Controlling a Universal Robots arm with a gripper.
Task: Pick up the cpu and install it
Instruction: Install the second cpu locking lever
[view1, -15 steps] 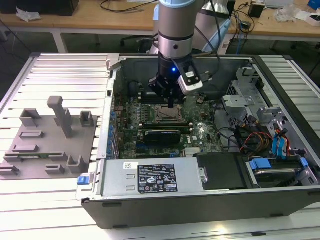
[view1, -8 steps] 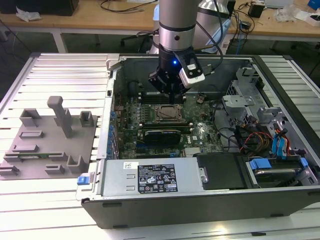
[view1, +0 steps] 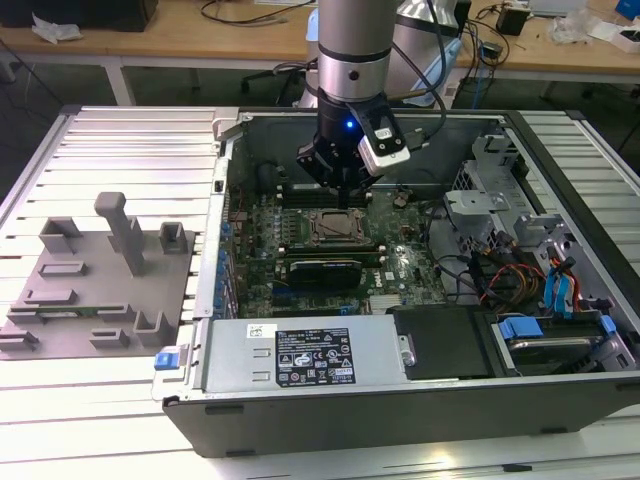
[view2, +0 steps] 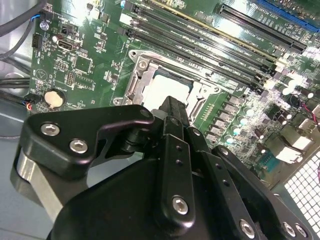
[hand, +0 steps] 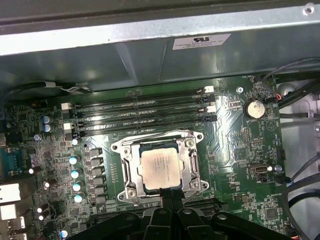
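1. The jaws of the gripper (view1: 345, 195) look drawn together into one narrow black tip with nothing between them; the cpu lies below the tip, not in its grasp. In both wrist views the two fingers (hand: 170, 200) meet in a thin seam.

2. Directly beneath and just ahead of the jaws sits the cpu (hand: 160, 167), a small pale silvery square lying flat inside the socket frame (hand: 192, 142). In the second wrist view the cpu (view2: 167, 87) shows as a bright patch just beyond the fingertip, and whether the tip touches it cannot be told.

3. Around the chip, the socket frame's metal rim appears to lie level around the chip, which looks squarely seated within it.

4. Beyond the socket, on the far side from the jaws, run the long dark memory slots (hand: 145, 112), across the green motherboard (hand: 240, 165).

5. Farther out, the open computer case (view1: 520, 400) surrounds the board, with a long silver box (view1: 310, 355) along its near edge in the exterior view. Well apart, toward the exterior view's left, a grey moulded tray (view1: 95, 290) rests on the slatted table (view1: 130, 140).

6. Judged from this, the placing step seems done or nearly done: the chip is in its socket and the jaws are empty just above it. Any further motion here calls for a straight, gentle path that does not nudge the chip.
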